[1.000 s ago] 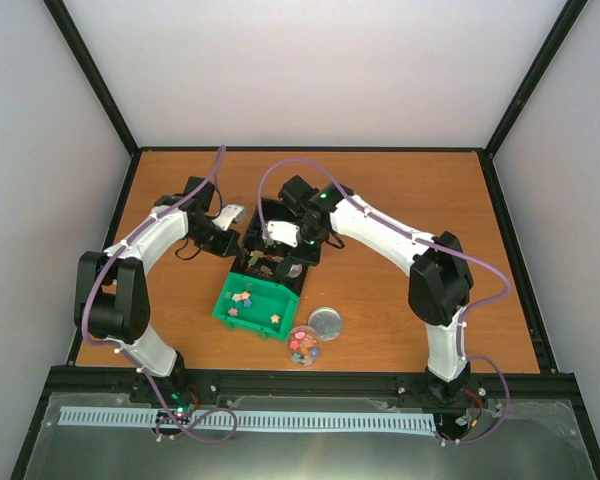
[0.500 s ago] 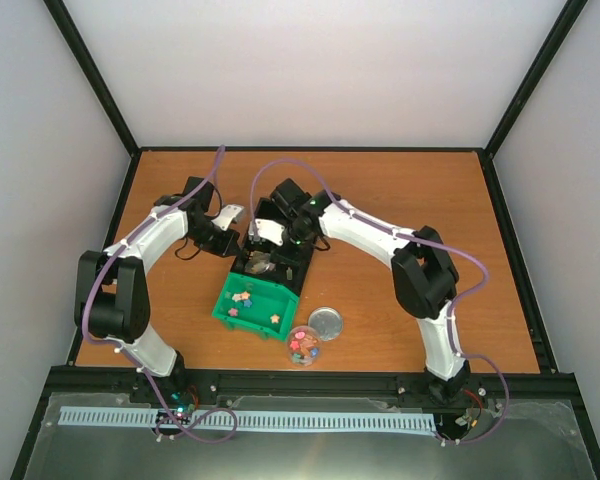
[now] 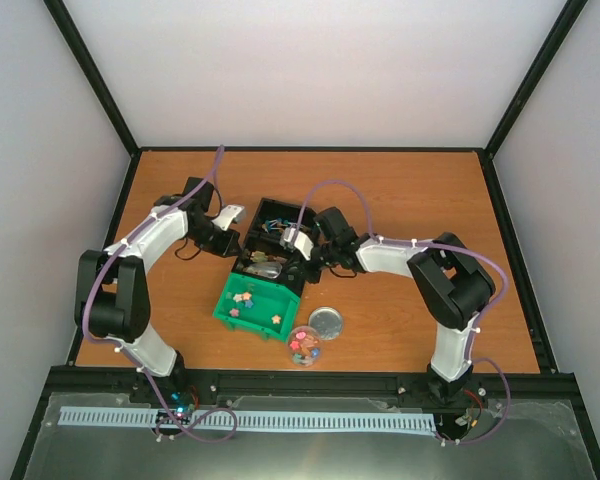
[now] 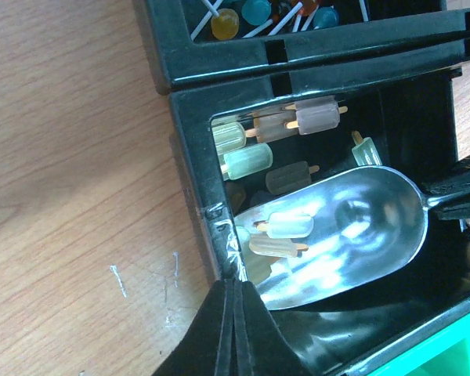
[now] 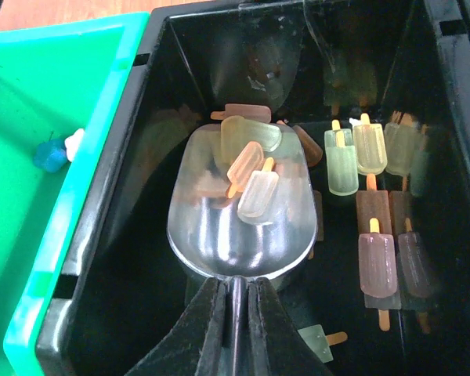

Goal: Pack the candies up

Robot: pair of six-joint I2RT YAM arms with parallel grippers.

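Some of the candies are tiny coloured stars: some lie in the green bin (image 3: 223,312), some in a clear round cup (image 3: 302,346). One blue and one white piece (image 5: 51,153) show in the right wrist view. My right gripper (image 3: 288,262) (image 5: 236,286) is shut on the handle of a silver scoop (image 5: 239,219) (image 4: 352,235). The scoop lies low in the black tray (image 3: 272,206) and carries a few pale and orange lolly-shaped bits. My left gripper (image 3: 236,243) (image 4: 235,283) is shut on nothing, at the tray's left wall (image 4: 189,133).
The round silver lid (image 3: 326,321) lies on the table right of the green bin. More lolly-shaped bits (image 5: 376,266) cover the tray's floor. Round lollipops on sticks (image 4: 227,22) fill the tray's far compartment. The green bin's wall (image 5: 31,86) touches the tray's near side.
My right arm has swung out and dropped low to the right of the tray, and the scoop now lies deep in the near compartment. The left arm has not moved.
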